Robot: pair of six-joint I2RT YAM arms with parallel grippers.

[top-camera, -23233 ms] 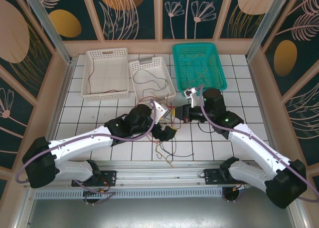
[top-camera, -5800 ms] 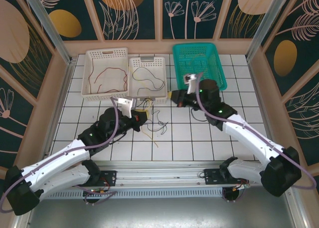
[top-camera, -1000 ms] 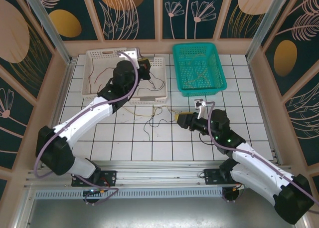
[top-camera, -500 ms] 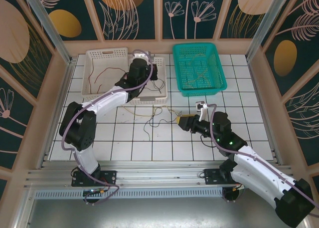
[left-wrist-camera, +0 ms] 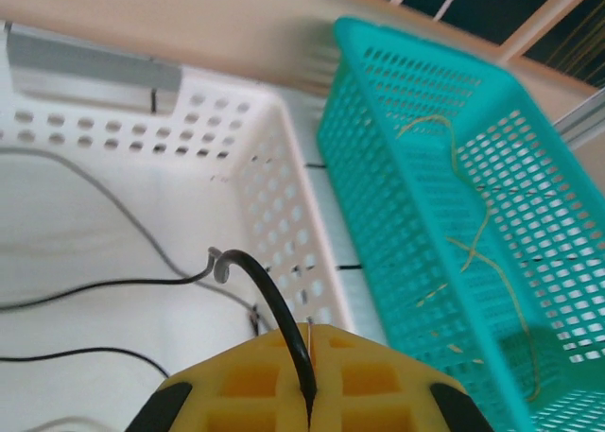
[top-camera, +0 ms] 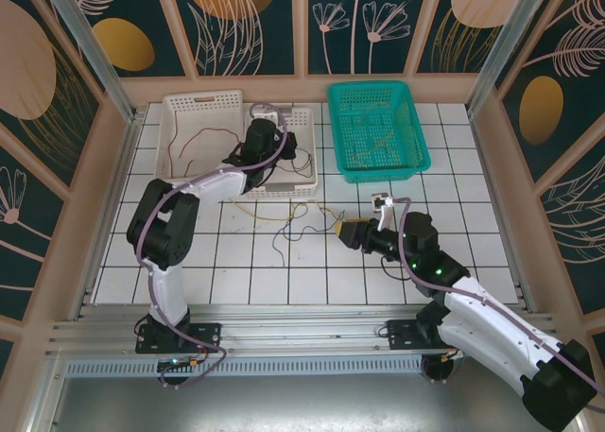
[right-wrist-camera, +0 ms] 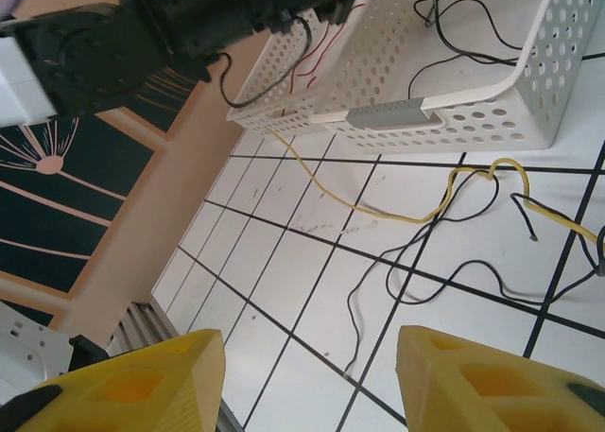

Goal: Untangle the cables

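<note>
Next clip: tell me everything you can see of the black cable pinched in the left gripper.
The black cable is thin, with a smooth dark sheath and a short grey hooked tip. It leaves the seam between the shut yellow fingers of the left gripper and arcs up and leftward over the white basket, near the wall facing the teal basket. Whether its tip touches the cable lying below is unclear.

White-tiled table [top-camera: 473, 215]: baskets [top-camera: 373, 173], loose cables [top-camera: 284, 232]
</note>
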